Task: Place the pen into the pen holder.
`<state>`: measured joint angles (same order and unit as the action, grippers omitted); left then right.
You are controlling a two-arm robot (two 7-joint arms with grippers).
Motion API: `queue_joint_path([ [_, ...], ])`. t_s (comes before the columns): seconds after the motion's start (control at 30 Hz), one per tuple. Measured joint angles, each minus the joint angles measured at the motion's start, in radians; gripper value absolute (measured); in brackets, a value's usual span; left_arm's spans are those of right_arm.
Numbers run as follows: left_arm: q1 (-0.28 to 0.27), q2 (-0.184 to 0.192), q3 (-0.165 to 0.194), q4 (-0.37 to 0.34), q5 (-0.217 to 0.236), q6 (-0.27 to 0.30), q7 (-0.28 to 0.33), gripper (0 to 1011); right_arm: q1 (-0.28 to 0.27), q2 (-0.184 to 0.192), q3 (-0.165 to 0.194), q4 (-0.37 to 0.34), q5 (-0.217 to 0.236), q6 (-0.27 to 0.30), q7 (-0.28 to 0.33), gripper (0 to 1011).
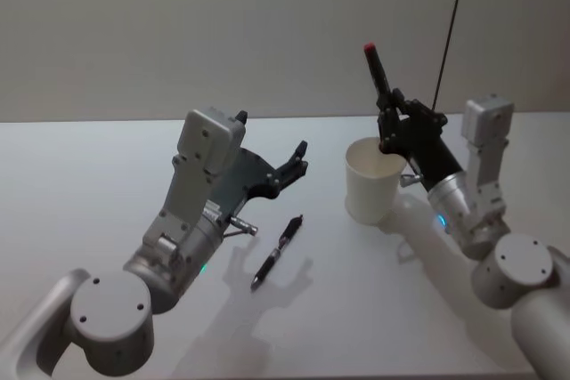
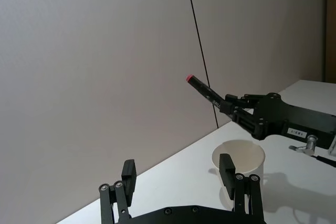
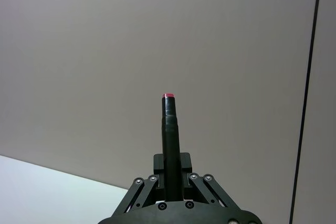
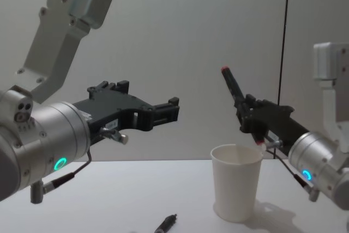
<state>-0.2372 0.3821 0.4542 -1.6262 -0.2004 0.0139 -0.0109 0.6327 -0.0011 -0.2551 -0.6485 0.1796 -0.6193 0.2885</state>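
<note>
My right gripper point(image 1: 389, 126) is shut on a black pen point(image 1: 378, 77) with a red end, held tilted with the red end up just above the far rim of the pen holder point(image 1: 372, 186), a white paper cup standing upright on the table. The right wrist view has this pen point(image 3: 169, 129) rising from between the fingers. A second black pen point(image 1: 277, 251) lies flat on the table left of the cup. My left gripper point(image 1: 298, 159) hovers open above the table, beyond that lying pen and apart from it, its fingers point(image 2: 227, 167) spread wide with nothing between them.
The white table point(image 1: 89, 184) has free room to the left and in front of the cup. A thin black cable point(image 1: 450, 24) hangs down the grey wall behind my right arm.
</note>
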Motion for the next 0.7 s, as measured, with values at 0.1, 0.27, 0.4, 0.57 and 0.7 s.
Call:
queue_joint_path([
  [0.1,0.000,0.000,0.000,0.000,0.000,0.000,0.000,1008,0.034,-0.013,-0.003,0.067,-0.002,-0.026,0.005,163],
  [0.27,0.000,0.000,0.000,0.000,0.000,0.000,0.000,1009,0.084,-0.031,-0.007,0.164,-0.004,-0.070,0.015,163],
  [0.4,0.000,0.000,0.000,0.000,0.000,0.000,0.000,1009,0.112,-0.040,-0.007,0.220,-0.004,-0.094,0.022,163],
  [0.57,0.000,0.000,0.000,0.000,0.000,0.000,0.000,1008,0.150,-0.053,-0.005,0.297,-0.003,-0.133,0.035,194],
  [0.7,0.000,0.000,0.000,0.000,0.000,0.000,0.000,1008,0.172,-0.061,-0.002,0.342,0.001,-0.157,0.044,278],
])
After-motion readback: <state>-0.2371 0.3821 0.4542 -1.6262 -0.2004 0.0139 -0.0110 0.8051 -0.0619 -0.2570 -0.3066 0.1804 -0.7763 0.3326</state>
